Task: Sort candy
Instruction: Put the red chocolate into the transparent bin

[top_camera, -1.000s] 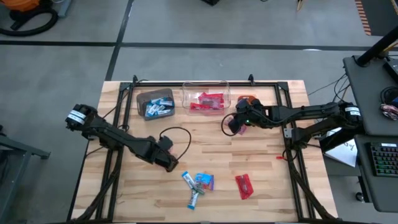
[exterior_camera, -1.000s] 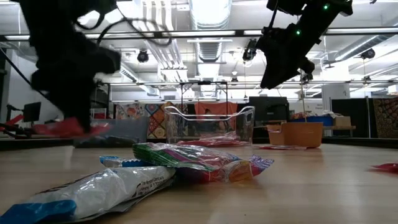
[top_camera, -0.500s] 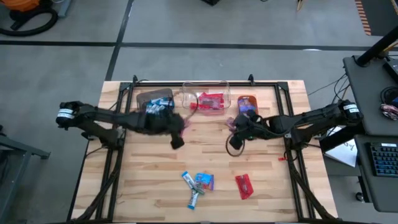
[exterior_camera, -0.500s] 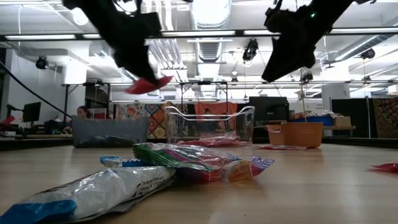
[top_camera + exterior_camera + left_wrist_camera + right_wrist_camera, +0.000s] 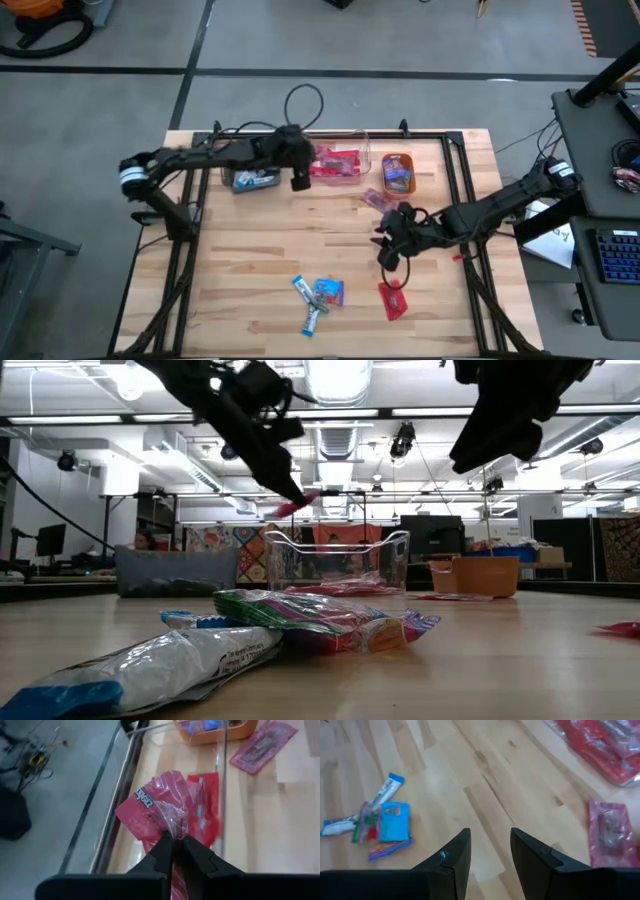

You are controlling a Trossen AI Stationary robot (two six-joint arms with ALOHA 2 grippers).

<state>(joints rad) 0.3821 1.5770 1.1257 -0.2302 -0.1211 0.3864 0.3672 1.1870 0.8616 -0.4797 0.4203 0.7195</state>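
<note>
My left gripper (image 5: 298, 172) is shut on a red wrapped candy (image 5: 156, 809) and stands above the left end of the clear bin (image 5: 350, 140); it also shows in the low view (image 5: 292, 498). My right gripper (image 5: 390, 252) is open and empty (image 5: 490, 845), above the table, a little to the far side of a red candy (image 5: 392, 298) lying flat on the wood. A cluster of blue-and-white and mixed candies (image 5: 318, 292) lies near the front edge. A pink candy (image 5: 374, 198) lies flat beside the orange bin (image 5: 398, 172). My left gripper pinches a crumpled edge of the red wrapper (image 5: 172, 827) between its two fingertips (image 5: 161, 851). The fingers slant down from the table's left. The candy is lifted clear, above the red candies (image 5: 207, 812) in the clear bin.
The brown bin (image 5: 252, 176) with blue candies stands left of the clear bin, partly under my left arm. The orange bin holds blue candies. A black frame borders the tabletop. Bare wood lies between the bins and the front candies (image 5: 375, 822).
My left gripper has risen from the middle of the table and swung toward the far edge, carrying the red candy clear of the wood to the clear bin. My right gripper has moved from beside the orange bin toward the near edge.
</note>
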